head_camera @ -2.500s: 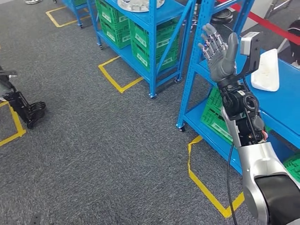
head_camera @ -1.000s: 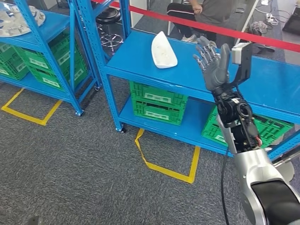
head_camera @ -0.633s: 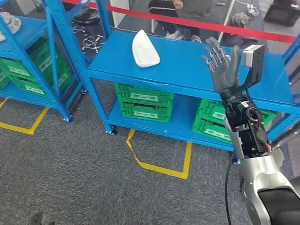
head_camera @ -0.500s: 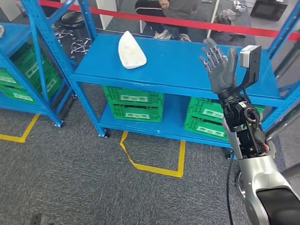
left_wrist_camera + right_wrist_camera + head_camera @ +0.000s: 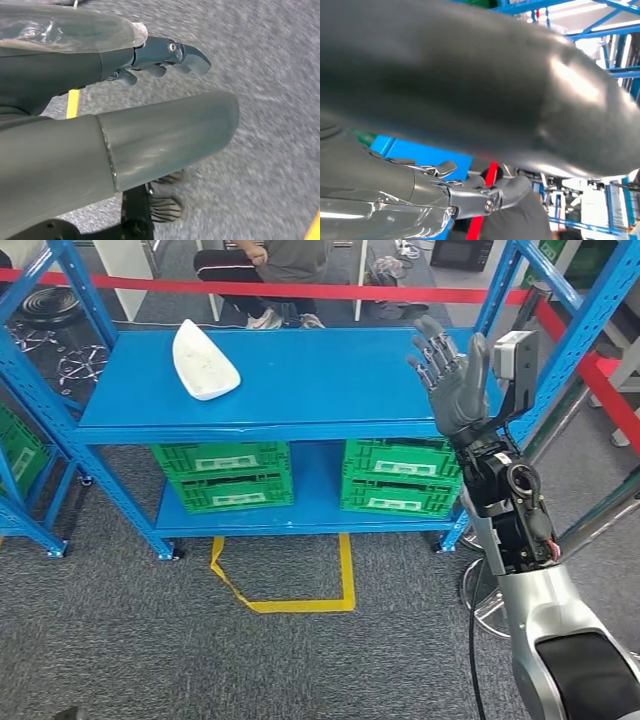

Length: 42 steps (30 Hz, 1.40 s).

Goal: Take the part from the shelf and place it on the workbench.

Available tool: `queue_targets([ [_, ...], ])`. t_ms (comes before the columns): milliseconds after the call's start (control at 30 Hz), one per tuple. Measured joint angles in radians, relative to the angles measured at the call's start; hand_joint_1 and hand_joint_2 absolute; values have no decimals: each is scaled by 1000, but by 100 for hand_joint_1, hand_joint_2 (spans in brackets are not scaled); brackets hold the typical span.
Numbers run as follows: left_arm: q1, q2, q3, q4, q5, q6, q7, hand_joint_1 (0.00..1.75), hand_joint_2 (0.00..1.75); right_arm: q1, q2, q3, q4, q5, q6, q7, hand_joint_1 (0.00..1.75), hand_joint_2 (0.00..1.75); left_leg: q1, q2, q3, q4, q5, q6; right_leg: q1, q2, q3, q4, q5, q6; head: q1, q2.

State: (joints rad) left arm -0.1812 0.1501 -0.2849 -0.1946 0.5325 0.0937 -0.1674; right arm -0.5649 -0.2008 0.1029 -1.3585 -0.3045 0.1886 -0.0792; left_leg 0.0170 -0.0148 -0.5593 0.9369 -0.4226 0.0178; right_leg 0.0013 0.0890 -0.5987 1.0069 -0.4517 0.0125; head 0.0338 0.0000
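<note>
The part (image 5: 202,362) is a white curved shell lying on the left end of the blue shelf (image 5: 317,390). My right hand (image 5: 451,382) is raised in front of the shelf's right end, fingers spread and palm empty, well to the right of the part. In the right wrist view its thumb (image 5: 478,90) and fingers (image 5: 486,197) are apart with nothing between them. My left hand (image 5: 113,110) hangs over grey carpet in the left wrist view, fingers (image 5: 166,52) extended and holding nothing.
Green crates (image 5: 223,475) (image 5: 400,475) sit on the shelf's lower level. A red barrier tape (image 5: 302,290) runs behind the shelf, with a seated person (image 5: 279,270) beyond it. Yellow floor tape (image 5: 302,602) marks a box in front. Another blue rack (image 5: 23,440) stands at left.
The whole view has swung right as I turned: the shelf now lies square ahead, and the part sits further left in the picture. My right hand stays raised and spread.
</note>
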Motion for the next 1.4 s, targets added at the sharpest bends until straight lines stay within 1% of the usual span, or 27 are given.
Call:
queue_targets([
  [33,-1,0,0,0,0,0,-1,0,0,1,0,0,-2,0,-1,2,0,0,0,11,2,-1,-1,3,-1,-36,-28,62,-33,3,8,0],
  [67,0,-1,0,0,0,1,-1,0,0,3,0,0,-3,0,-1,5,0,0,-1,23,3,-1,-3,6,-2,-62,-64,140,-68,8,15,0],
  [100,1,-1,0,0,0,1,-2,0,0,6,0,1,-4,-1,-1,7,0,0,-2,34,4,-1,-4,7,-5,-74,-97,210,-94,11,20,0],
  [133,2,-2,0,0,0,1,-2,0,0,10,0,1,-6,-1,-2,10,0,0,-2,47,5,-1,-7,7,-8,-80,-118,251,-101,14,24,0],
  [167,3,-2,0,0,0,1,-2,0,0,13,0,1,-7,-1,-3,12,0,0,-2,59,7,0,-9,6,-11,-83,-117,249,-88,16,27,0],
  [200,4,-3,0,0,0,1,-2,0,0,14,0,1,-9,-1,-3,14,0,0,-2,71,11,0,-13,4,-12,-89,-94,202,-57,17,32,0],
  [233,3,-3,0,0,0,1,-2,0,0,13,0,1,-11,-1,-3,15,0,0,-1,83,17,1,-17,0,-13,-102,-54,124,-16,17,37,0],
  [267,3,-3,0,0,1,1,-2,0,0,12,-1,1,-13,-1,-3,15,0,0,-3,93,23,1,-21,-4,-9,-125,-14,48,11,16,40,0],
  [300,2,-4,0,0,1,1,-2,0,0,10,0,1,-16,-1,-3,16,0,0,-5,104,28,1,-25,-9,-5,-144,16,-11,27,11,44,0],
  [333,2,-4,0,0,2,0,-3,0,0,8,0,2,-19,-1,-3,17,0,0,-8,114,31,2,-28,-13,0,-157,35,-44,30,5,44,0],
  [367,1,-3,0,0,2,0,-4,0,0,8,0,2,-21,-1,-4,18,0,0,-10,125,33,1,-30,-18,4,-158,39,-52,24,-2,41,0],
  [400,1,-3,0,0,3,0,-4,0,0,8,0,2,-24,-2,-4,18,0,0,-11,136,35,2,-32,-22,4,-147,40,-53,25,-10,38,0],
  [433,1,-3,0,0,3,0,-4,0,0,9,0,2,-25,-4,-4,18,0,0,-10,138,37,4,-37,-28,3,-136,43,-55,26,-16,35,0],
  [467,0,-3,0,0,3,0,-5,0,0,9,0,2,-27,-7,-4,16,0,0,-8,123,34,16,-48,-33,1,-127,44,-57,28,-21,31,0],
  [500,-1,-4,0,0,3,0,-5,0,0,9,0,2,-28,-10,-4,15,0,0,-5,97,21,50,-69,-38,-1,-119,45,-59,30,-27,27,0],
  [567,0,-3,0,0,4,0,-5,0,0,8,0,3,-29,-15,-5,12,0,0,-2,39,-44,184,-135,-43,-2,-106,45,-61,31,-35,13,0],
  [600,2,-2,0,0,4,0,-5,0,0,8,1,4,-29,-15,-6,12,0,0,-2,26,-85,260,-164,-43,-1,-99,45,-61,30,-37,6,0],
  [633,5,-1,0,0,5,0,-5,0,0,10,1,4,-29,-15,-8,11,0,0,-3,21,-117,312,-176,-43,0,-92,45,-60,29,-38,0,0],
  [667,7,-1,0,0,5,0,-5,0,0,11,2,6,-30,-14,-9,11,0,0,-3,20,-131,325,-166,-41,1,-85,46,-60,29,-39,-3,0],
  [700,8,-1,0,0,5,0,-5,0,0,11,2,6,-31,-14,-11,11,0,0,-3,20,-123,291,-135,-37,2,-78,47,-60,29,-39,-6,0],
  [767,7,0,0,0,5,0,-5,0,0,11,2,7,-35,-12,-13,11,0,0,-5,16,-62,139,-51,-26,3,-67,49,-59,26,-37,-9,0],
  [800,5,1,-1,0,5,0,-5,0,0,11,2,8,-38,-12,-14,12,0,0,-7,14,-34,71,-21,-22,4,-63,49,-58,25,-34,-10,0],
  [833,4,1,-1,0,5,-1,-5,0,0,11,2,8,-40,-12,-15,12,0,0,-9,13,-15,29,-6,-18,6,-60,48,-56,23,-32,-10,0],
  [867,4,2,-1,0,5,-1,-5,0,0,12,2,8,-41,-11,-16,13,0,0,-10,12,-8,12,-5,-18,8,-58,47,-54,20,-33,-10,0],
  [967,4,1,-1,0,6,-2,-5,0,0,13,2,9,-42,-11,-17,13,0,0,-12,13,-5,9,-5,-20,7,-58,49,-53,15,-38,-5,0],
  [1200,4,0,-1,0,8,-3,-5,0,0,13,2,9,-45,-11,-17,14,0,0,-17,10,-5,10,-7,-11,3,-61,54,-62,18,-25,6,0],
  [1400,7,0,-1,0,19,-2,-8,0,0,13,2,10,-45,1,-14,16,0,0,-18,10,-5,10,-8,-8,1,-61,54,-62,16,-20,3,0],
])
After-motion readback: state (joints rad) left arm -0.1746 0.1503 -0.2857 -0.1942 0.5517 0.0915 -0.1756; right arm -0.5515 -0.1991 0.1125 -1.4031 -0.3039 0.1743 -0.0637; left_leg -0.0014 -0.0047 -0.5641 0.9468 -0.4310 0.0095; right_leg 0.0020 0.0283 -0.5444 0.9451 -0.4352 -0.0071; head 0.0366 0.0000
